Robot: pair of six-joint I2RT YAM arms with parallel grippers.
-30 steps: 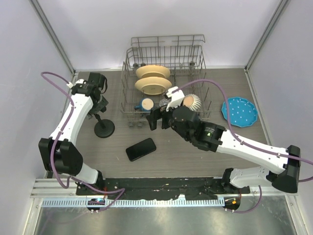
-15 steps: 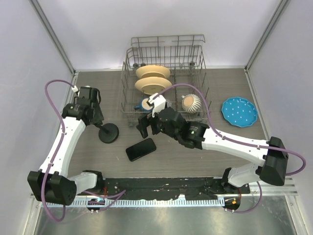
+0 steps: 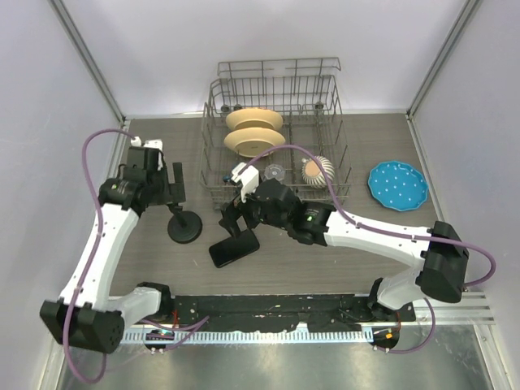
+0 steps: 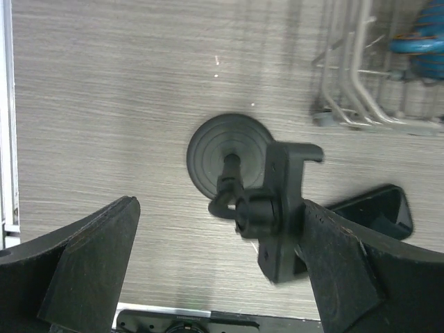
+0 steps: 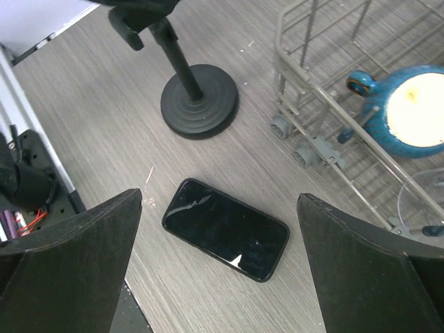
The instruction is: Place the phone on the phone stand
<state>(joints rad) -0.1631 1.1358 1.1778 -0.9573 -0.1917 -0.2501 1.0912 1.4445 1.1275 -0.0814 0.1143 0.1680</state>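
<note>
The phone (image 3: 234, 248) lies flat, glossy face up, on the table (image 3: 284, 280), just in front of the phone stand (image 3: 185, 227) and apart from it. From above, its far end is hidden under the right gripper (image 3: 233, 224), which hangs over it with jaws spread wide and nothing between them. In the left wrist view only one end of the phone shows past a finger (image 4: 347, 270).

The stand is upright on its round foot, its head mostly covered from above by the left gripper (image 3: 168, 187). That gripper's jaws are also wide, with the stand's head between them and close to one finger. Whether they touch cannot be told.

Just behind stands a wire dish rack (image 3: 337, 106) holding two cream plates (image 3: 253, 132) and a blue cup (image 5: 406, 104), which is cut off at the edge of the right wrist view. A blue plate (image 3: 397, 185) lies well off to the right.
</note>
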